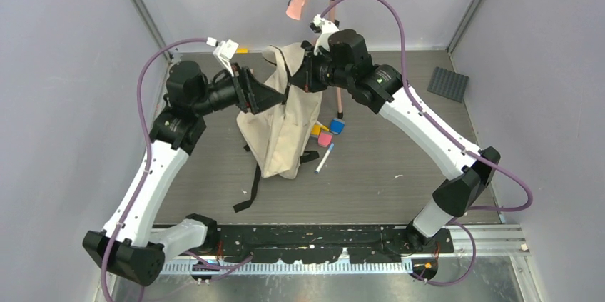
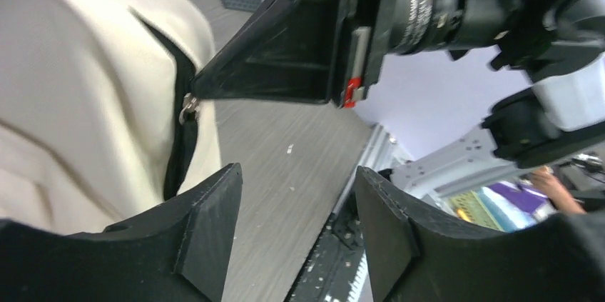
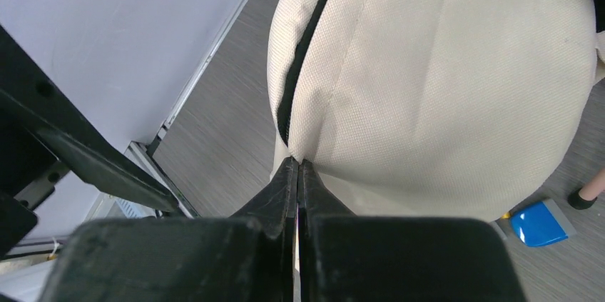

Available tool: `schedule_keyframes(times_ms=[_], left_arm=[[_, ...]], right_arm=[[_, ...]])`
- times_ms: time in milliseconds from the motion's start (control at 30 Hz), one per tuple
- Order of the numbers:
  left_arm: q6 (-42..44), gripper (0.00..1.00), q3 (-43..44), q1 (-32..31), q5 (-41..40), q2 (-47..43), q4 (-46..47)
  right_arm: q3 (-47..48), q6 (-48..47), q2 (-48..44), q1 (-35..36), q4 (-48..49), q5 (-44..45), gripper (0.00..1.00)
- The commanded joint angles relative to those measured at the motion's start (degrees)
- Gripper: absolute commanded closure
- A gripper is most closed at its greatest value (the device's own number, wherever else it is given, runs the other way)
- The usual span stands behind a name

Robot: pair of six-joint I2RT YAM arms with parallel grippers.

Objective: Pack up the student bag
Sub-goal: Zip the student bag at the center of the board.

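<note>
Right pincer [image 3: 298,173] grips the student bag [image 3: 442,88] canvas mid-frame, propping it up for loading; left pincer [image 2: 296,223] gapes released beside the zip [image 2: 184,152].

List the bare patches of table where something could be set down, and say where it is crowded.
Free: table between bag strap and left arm; the wide stretch between pen and right arm. Crowded: the blocks beside the bag, and its top, where both arms meet.
</note>
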Motion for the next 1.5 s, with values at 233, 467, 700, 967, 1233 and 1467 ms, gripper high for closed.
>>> schedule_keyframes(times_ms=[233,467,700,967,1233,1467], left_arm=[[2.6,0.58,-6.5,-3.2,-12.5,-3.5,-0.7],[1.9,0.64,-6.0,-3.6,-11.9,0.1,3.0],[1.1,0.68,-6.0,-3.9,-10.4,3.0,5.0],[2.4,0.65,-6.2,-4.2,-11.7,4.6,5.0],[3.1,0.7,-6.3,-4.7,-12.5,6.3,5.0],[3.2,0.69,-7.6,-4.7,-14.6,5.3,4.6]], right_arm=[[0.4,2.8,-5.2,0.4,8.4,1.0,0.99],[0.5,2.9,-5.4,0.4,8.5,0.6,0.99],[0.2,2.9,-5.6,0.4,8.3,0.5,0.99],[0.4,3.1,-5.4,0.3,8.9,-0.2,0.99],[0.5,3.2,-5.3,0.4,9.0,-0.3,0.99],[0.4,3.2,-5.3,0.4,9.0,-0.2,0.99]])
